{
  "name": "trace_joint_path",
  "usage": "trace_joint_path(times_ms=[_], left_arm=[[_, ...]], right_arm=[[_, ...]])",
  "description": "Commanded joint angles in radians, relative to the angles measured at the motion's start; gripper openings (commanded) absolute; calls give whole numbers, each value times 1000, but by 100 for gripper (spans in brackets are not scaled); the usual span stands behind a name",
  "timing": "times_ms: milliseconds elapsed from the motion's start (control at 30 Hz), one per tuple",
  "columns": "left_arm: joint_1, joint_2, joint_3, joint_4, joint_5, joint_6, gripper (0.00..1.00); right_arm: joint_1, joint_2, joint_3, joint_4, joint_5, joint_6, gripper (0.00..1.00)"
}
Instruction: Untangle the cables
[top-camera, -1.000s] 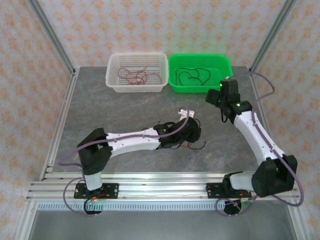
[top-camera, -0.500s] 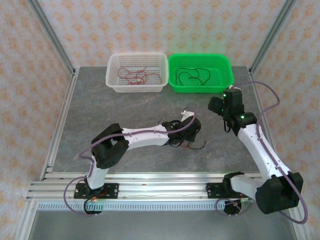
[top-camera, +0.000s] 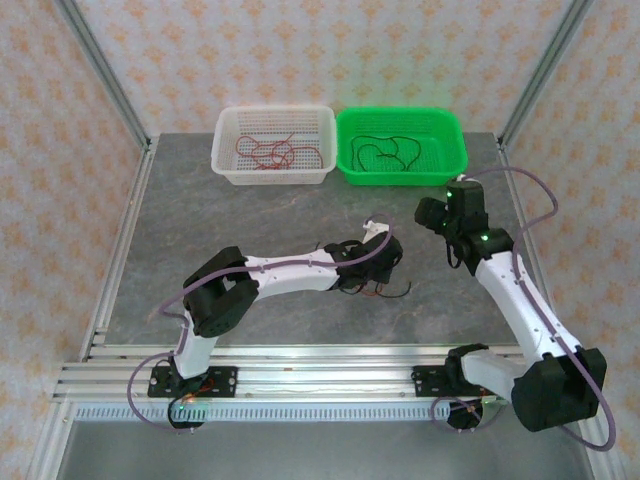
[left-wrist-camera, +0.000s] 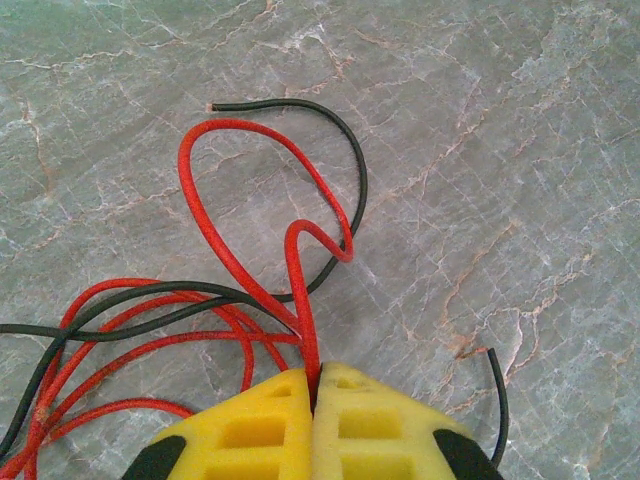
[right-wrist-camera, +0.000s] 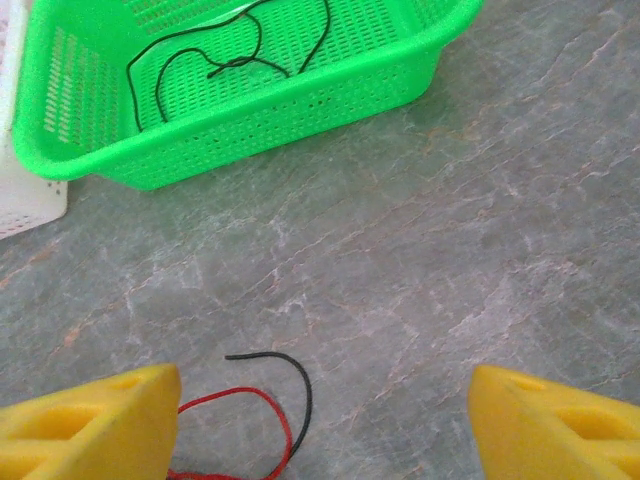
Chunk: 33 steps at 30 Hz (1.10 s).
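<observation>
A tangle of thin red and black cables (top-camera: 380, 288) lies on the grey table near its middle. In the left wrist view, red cable (left-wrist-camera: 215, 240) loops cross a black cable (left-wrist-camera: 345, 150). My left gripper (left-wrist-camera: 317, 385) is shut on one red strand, its yellow pads pressed together around it. My right gripper (right-wrist-camera: 325, 420) hangs open above the table right of the tangle, with a black cable end (right-wrist-camera: 290, 375) and a red loop (right-wrist-camera: 250, 400) between and below its yellow fingers (right-wrist-camera: 90, 425). Nothing is in it.
A white basket (top-camera: 322, 160) at the back holds red cables (top-camera: 265, 152). Beside it a green basket (top-camera: 455, 155) holds black cables (top-camera: 385, 152); the green basket's wall (right-wrist-camera: 250, 110) is also seen close ahead of the right gripper. Metal frame posts stand at the table's corners.
My left gripper has closed onto the red strand and come down a little. My right arm moved only a little, staying near the green basket.
</observation>
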Motion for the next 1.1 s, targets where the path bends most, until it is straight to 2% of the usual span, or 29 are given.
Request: trace_joint_path(times_ms=[0,333,667,900,1067], left_arm=[[-4,-57,-2,16,-17,-12,0],[-36,-271,-12,3,-27,3,0],[-41,-386,-16,-8,-64,12,0],[-41,-434,-17,-4,-73,17,0],[-41,-454,-25,10,-63,14,0]], right_arm=[[3,-32,-26,32,-68,23,75],[3,-81,-190,145,-316,94,74],[12,-199,-423,343,-554,224,74],[50,-250,-492,441,-625,271,75],[106,-221,-509,529,-589,313,75]])
